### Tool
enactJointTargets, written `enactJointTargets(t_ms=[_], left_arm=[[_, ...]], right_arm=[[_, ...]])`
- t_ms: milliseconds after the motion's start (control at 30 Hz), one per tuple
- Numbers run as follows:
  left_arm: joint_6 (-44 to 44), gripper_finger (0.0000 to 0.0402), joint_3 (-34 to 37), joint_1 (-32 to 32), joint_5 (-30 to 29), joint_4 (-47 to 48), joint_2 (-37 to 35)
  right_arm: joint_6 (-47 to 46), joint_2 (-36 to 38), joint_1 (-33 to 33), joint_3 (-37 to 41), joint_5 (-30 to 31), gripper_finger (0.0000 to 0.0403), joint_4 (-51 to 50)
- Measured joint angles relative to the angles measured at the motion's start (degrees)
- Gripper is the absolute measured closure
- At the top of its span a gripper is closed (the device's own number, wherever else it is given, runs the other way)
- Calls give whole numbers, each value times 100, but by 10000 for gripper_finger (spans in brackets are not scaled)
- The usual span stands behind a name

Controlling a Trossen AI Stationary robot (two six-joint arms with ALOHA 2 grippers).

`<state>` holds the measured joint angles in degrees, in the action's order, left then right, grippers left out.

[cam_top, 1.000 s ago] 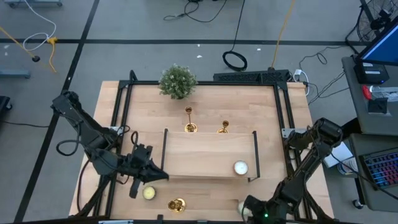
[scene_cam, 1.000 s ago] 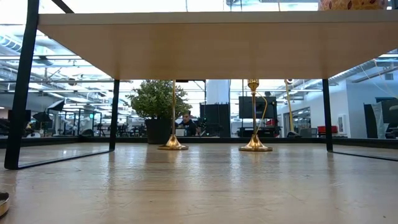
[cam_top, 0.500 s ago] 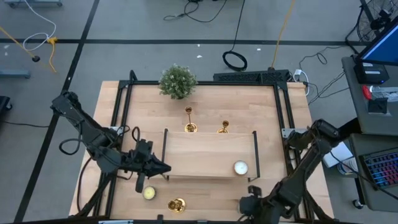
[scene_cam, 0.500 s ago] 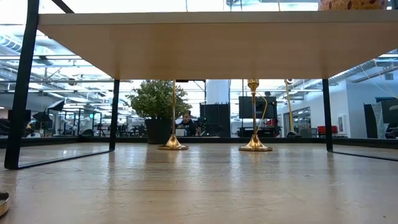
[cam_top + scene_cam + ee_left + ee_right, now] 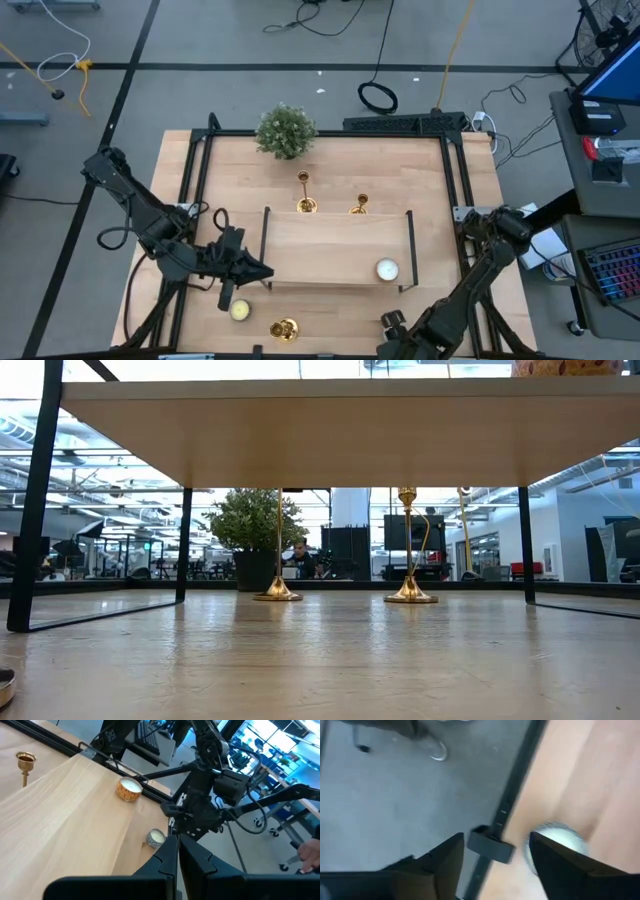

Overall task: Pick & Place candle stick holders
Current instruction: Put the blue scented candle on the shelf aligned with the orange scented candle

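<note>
Two gold candle stick holders (image 5: pixel 304 196) (image 5: pixel 359 206) stand on their round bases on the table behind the wooden riser (image 5: pixel 330 250); the low view shows them upright (image 5: pixel 278 550) (image 5: pixel 407 550). A third holder (image 5: pixel 284 328) rests on the table near the front edge. My left gripper (image 5: pixel 262 270) is shut and empty, level at the riser's left end (image 5: pixel 177 851). My right gripper (image 5: pixel 389 320) points down over the table's front edge, open (image 5: pixel 495 855). A small white candle (image 5: pixel 555 837) sits just outside one of its fingers.
A candle (image 5: pixel 387 268) stands on the riser's right part, and a pale yellow candle (image 5: pixel 240 311) sits on the table left of the third holder. A bushy plant (image 5: pixel 286 130) stands at the far edge. The black frame rail (image 5: pixel 492 842) runs along the table's edge.
My right gripper has moved a little away from the near edge and sunk slightly. Its wrist has rolled and the arm has folded in. The holders and candles have stayed where they were.
</note>
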<state>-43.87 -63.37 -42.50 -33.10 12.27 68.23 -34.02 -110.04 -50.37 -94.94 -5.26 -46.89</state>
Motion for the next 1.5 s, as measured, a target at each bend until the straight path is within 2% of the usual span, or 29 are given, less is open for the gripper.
enactJointTargets(t_ms=[167,300,867,967,1100,1200,1367,1500], left_arm=[[45,383,0,-2,-18,2,0],[49,383,0,0,-52,11,0],[45,383,0,-232,-352,20,2],[47,383,0,-266,-393,19,2],[56,383,0,-319,-543,54,2],[54,383,0,-339,-601,134,2],[45,383,0,-339,-608,129,37],[10,383,0,-339,-606,126,138]], right_arm=[[367,18,9,8,166,108,-269],[680,18,43,100,86,78,-4],[-349,18,136,105,-208,83,1253],[-394,18,133,105,-241,86,1139],[223,18,84,105,-198,89,711],[473,18,1,108,275,86,71],[765,18,-4,109,673,58,-587],[817,20,88,130,682,37,-644]])
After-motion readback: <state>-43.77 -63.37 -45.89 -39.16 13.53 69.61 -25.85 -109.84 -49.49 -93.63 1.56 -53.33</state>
